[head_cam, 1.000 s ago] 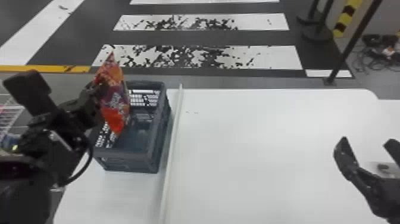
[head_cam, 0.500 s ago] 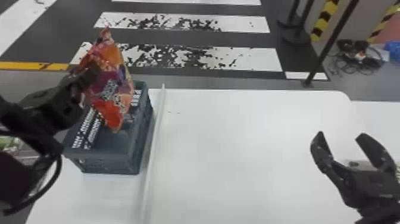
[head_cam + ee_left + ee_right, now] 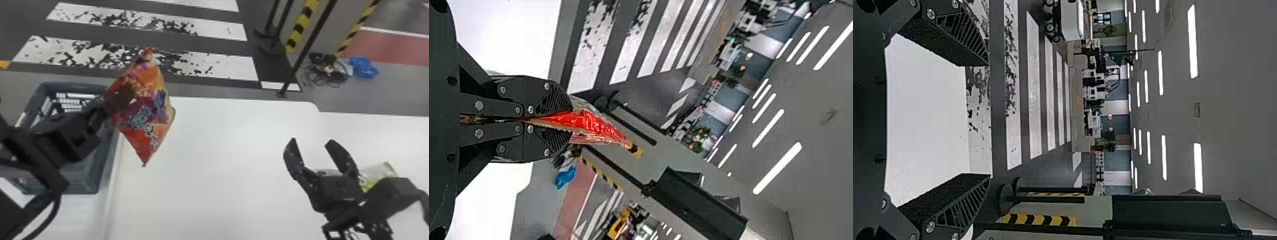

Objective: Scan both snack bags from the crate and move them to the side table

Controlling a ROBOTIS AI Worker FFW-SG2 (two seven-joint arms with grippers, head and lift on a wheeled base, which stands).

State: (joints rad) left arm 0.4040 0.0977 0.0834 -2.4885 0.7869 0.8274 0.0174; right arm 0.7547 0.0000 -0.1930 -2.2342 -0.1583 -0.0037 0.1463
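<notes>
In the head view my left gripper (image 3: 124, 95) holds a red and orange snack bag (image 3: 153, 108) in the air, beside the right wall of the dark grey crate (image 3: 110, 153). The left wrist view has the left gripper (image 3: 564, 121) pinched on the edge of the red bag (image 3: 591, 125). Over the right part of the white table stands my right gripper (image 3: 314, 150), fingers apart with nothing between them; the right wrist view also gives this right gripper (image 3: 985, 120) as open. Behind its arm lies a green and white bag (image 3: 378, 172), partly hidden.
A raised pale strip (image 3: 111, 178) runs along the white table (image 3: 223, 178) beside the crate. Beyond the table's far edge stand a black pole (image 3: 303, 54) and, on the floor, cables and a blue bundle (image 3: 364, 67).
The left gripper has carried the red bag from over the crate to the right, past its wall. The head view has turned to the right, bringing the green and white bag into fuller sight.
</notes>
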